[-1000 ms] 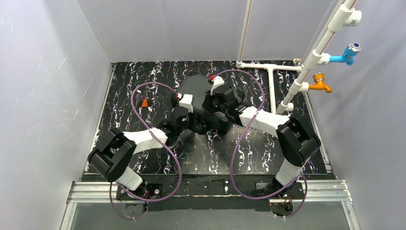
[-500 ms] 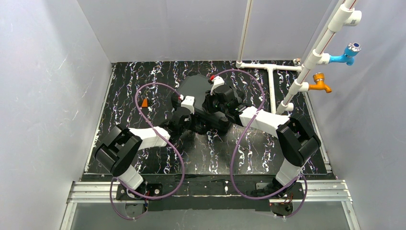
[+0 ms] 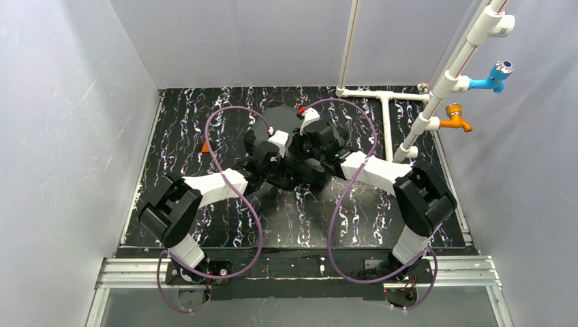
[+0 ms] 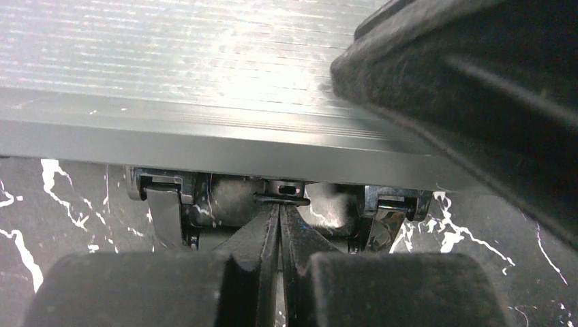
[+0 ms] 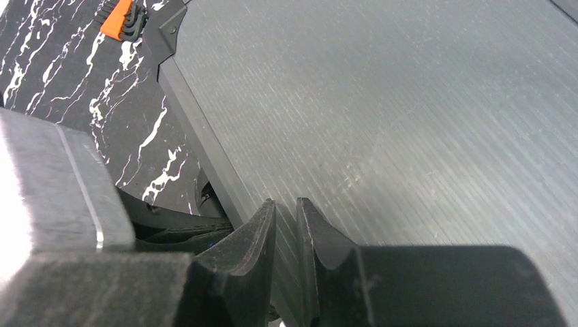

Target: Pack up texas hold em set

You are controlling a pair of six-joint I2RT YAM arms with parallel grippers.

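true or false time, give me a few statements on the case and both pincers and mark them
1. The case has its lid down. True.
2. The left pincer is wide open. False: it is shut, with its tips at the case's front edge.
3. The right pincer is shut above the ribbed lid. True.
4. Chip stacks stand loose beside the case. False: only a small orange piece shows there.

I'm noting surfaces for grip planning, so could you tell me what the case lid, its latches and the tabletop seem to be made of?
Case lid: hard, finely ribbed grey panel with a satin sheen; plastic or aluminium, the look leaves it open.
Latches: bright metal, judging by the mirror-like glints.
Tabletop: glossy black marble-look sheet with white veins, probably laminate or vinyl.
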